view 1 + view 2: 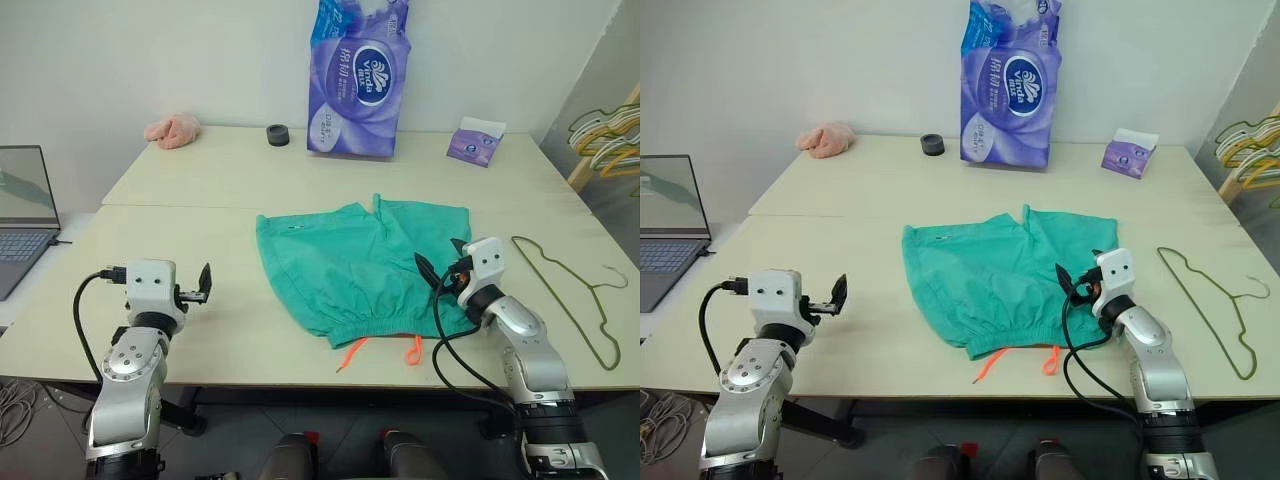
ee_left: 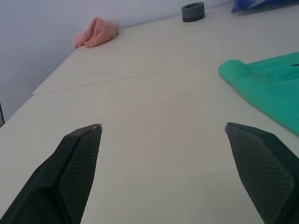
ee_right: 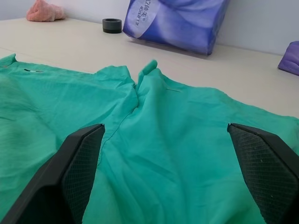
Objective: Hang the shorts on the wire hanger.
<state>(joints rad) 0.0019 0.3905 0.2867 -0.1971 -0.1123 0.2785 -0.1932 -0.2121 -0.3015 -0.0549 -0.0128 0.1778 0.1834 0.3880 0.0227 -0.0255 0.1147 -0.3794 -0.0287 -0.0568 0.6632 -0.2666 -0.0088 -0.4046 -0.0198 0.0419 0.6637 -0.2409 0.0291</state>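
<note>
Tabletop (image 1: 200,210): shorts (image 1: 350,265) flat, waistband nearest robot.

My head cameras look down across the table (image 1: 200,215); my wrist cameras skim low and forward, both catching the shorts (image 3: 154,140).

**A plain test room set up with household things**

This looks like a lab or office room arranged for laundry chores. Two pale tables (image 1: 200,215) stand pushed together against a bare white wall (image 1: 150,60). An open laptop (image 1: 22,215) sits on a side desk at the left. Home goods lie about: a purple pack of tissue rolls (image 1: 358,80), a small tissue packet (image 1: 476,142), and what seem to be coloured hangers (image 1: 605,135) on a wooden rack.
</note>
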